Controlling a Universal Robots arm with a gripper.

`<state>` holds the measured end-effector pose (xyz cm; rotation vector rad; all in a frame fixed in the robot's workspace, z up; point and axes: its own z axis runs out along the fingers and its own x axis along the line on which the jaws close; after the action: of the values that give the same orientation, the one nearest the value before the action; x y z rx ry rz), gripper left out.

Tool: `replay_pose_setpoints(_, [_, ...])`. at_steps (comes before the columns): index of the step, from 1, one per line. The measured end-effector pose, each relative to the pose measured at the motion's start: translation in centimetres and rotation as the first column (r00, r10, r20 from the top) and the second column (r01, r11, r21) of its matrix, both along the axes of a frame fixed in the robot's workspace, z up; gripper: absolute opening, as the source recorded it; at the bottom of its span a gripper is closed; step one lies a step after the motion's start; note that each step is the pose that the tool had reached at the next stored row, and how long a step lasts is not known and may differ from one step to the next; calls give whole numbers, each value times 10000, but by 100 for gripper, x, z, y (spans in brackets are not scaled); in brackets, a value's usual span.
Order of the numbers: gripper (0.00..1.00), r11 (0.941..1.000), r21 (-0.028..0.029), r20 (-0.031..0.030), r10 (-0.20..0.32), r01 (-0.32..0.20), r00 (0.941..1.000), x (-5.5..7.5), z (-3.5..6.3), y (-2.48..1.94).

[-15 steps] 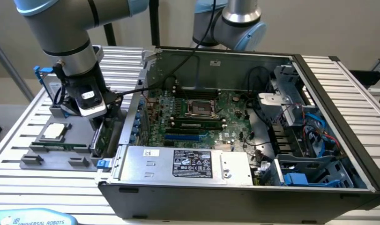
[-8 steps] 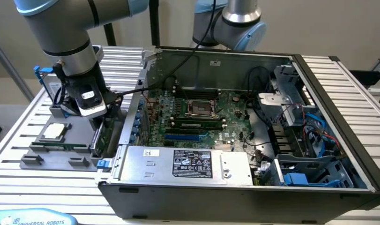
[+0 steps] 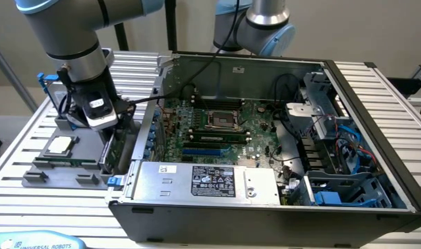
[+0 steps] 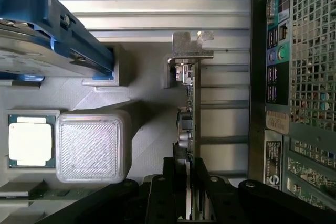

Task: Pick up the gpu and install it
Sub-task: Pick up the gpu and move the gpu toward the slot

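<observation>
Your gripper (image 4: 191, 198) is clenched on the gpu (image 4: 190, 103), one finger on each face of the card. The gpu stands on edge at the grey holder (image 3: 65, 179), just beside the computer case (image 3: 266, 218), toward the desk (image 3: 16, 140) edge on the exterior view's left.

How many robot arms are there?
2. One arm reaches down over the grey tray at the exterior view's left, its end effector gripping the gpu; the other arm stands behind the open computer case. More may be hidden.
</observation>
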<state>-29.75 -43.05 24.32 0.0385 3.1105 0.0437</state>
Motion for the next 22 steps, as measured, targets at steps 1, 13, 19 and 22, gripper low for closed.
replay_pose_setpoints(1, [27, 10000, 0, 0, 0, 0, 10000, 0, 18, 0])
replay_pose_setpoints(13, [27, 10000, 1, 1, 0, 0, 10000, 0, 435, 0])
replay_pose_setpoints(19, [27, 10000, 0, 0, 1, -1, 10000, 1, 710, 0])
replay_pose_setpoints(22, [27, 10000, 0, 1, 6, -6, 10000, 9, 846, 0])
